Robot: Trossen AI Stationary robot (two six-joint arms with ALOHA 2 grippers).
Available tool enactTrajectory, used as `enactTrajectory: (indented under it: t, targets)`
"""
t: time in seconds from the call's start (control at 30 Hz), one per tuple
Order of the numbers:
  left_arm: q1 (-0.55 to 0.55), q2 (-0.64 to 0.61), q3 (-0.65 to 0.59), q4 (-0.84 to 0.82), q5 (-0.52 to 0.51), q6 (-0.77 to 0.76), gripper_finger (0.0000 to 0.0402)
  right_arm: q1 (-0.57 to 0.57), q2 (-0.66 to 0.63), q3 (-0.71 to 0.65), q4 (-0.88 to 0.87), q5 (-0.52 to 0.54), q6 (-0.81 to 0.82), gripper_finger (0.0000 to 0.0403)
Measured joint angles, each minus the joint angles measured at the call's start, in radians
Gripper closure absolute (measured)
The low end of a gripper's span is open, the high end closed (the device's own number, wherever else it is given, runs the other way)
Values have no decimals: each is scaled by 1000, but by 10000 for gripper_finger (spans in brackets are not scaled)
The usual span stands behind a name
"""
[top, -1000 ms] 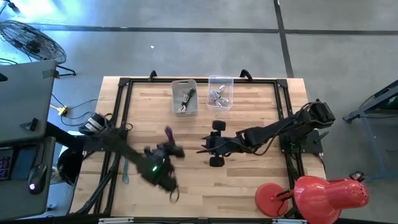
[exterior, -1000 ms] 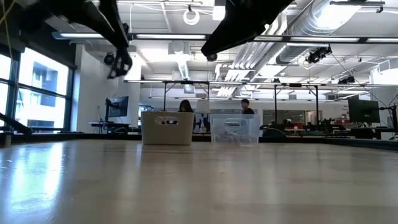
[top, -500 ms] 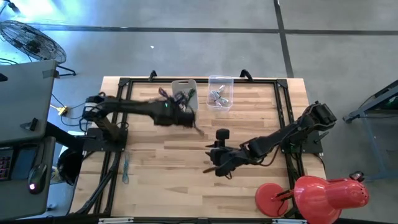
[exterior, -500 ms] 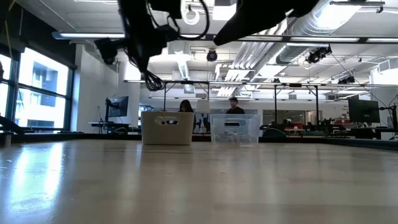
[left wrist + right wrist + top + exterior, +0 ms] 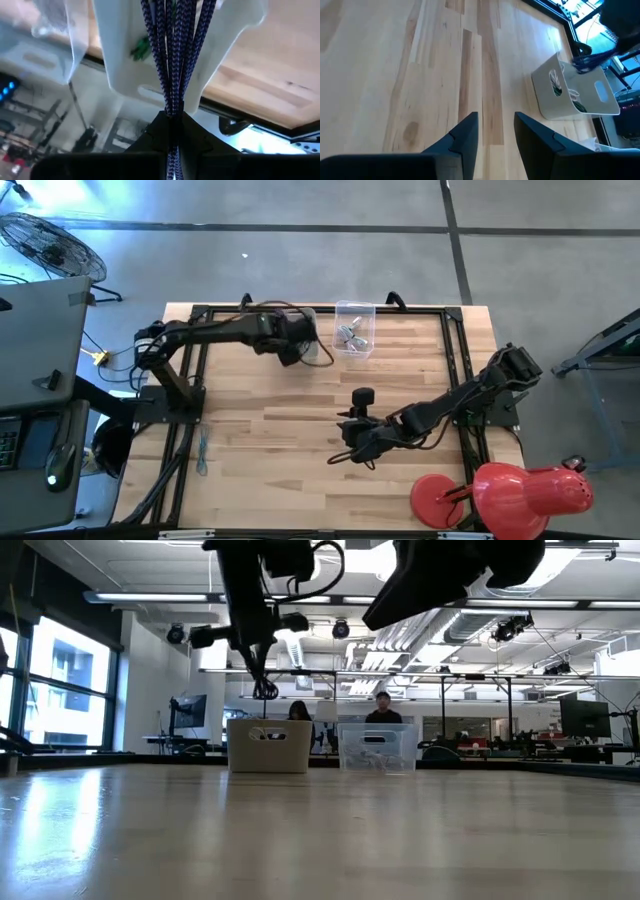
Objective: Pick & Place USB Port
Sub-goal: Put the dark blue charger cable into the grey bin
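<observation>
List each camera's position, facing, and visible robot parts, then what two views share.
High: overhead, straight down on table; both arms.
Low: table height, facing white bin and clear bin; arms overhead.
Left wrist: past left gripper holding blue cable over the bin.
Right wrist: past right gripper, open.
Shared: white bin, every view.

Left gripper (image 5: 296,340) hangs over the white bin (image 5: 572,91) at the table's far edge, clamped on a blue braided cable (image 5: 172,47) that dangles toward the bin opening, so access to it from above is blocked. Clear bin (image 5: 354,328) just beside it is uncovered from above. Right gripper (image 5: 492,135) sits well above mid-table, fingers apart, with bare wood ahead and an open lane toward the white bin. Table (image 5: 260,440) near side is bare. Black frame rails (image 5: 195,360) run along the left, right and far edges. Red lamp (image 5: 520,492) occupies the near right corner.
</observation>
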Motion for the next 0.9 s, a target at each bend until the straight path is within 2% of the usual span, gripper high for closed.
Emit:
enactTrajectory:
  t: [0.07,0.23,0.4,0.7,0.9]
  targets:
    - [32,-3,2,27,15,16,387,0,0,0,-3,3,0,284]
    - [116,-2,1,63,155,80,388,-1,0,0,-14,21,-1,284]
    - [167,12,1,116,240,103,389,-1,0,0,-16,22,0,284]
    - [186,89,1,86,258,140,388,-1,0,0,-26,28,1,284]
    - [188,139,1,124,253,84,365,-1,0,0,-35,28,2,284]
